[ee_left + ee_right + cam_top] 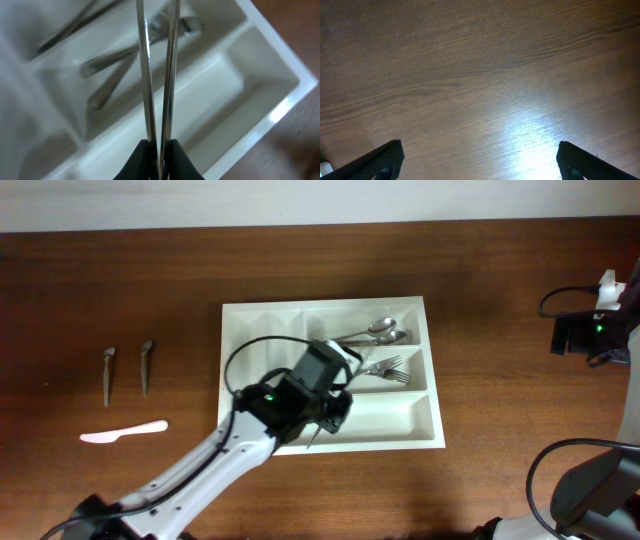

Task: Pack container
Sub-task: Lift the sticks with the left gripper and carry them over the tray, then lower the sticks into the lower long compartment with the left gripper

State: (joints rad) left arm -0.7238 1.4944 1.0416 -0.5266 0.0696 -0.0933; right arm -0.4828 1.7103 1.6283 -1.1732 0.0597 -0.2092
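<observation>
The white container (pixel 232 320) lies mid-table, with spoons (pixel 385 330) in its far wide compartment and forks (pixel 388 368) in the middle one. The near wide compartment (pixel 395 415) holds nothing that I can see. My left gripper (pixel 322 418) hovers over the container's near left part, shut on two thin metal utensils (pixel 159 70) seen edge-on. In the left wrist view the gripper (pixel 160 146) holds them above the container (pixel 287 102), with the forks (pixel 112 67) behind. My right gripper (pixel 480 155) is open and empty over bare wood.
Two metal utensils (pixel 108 372) (pixel 146 364) and a pale plastic knife (pixel 125 432) lie on the wooden table left of the container. The right arm (pixel 592 332) sits at the far right edge with its cables.
</observation>
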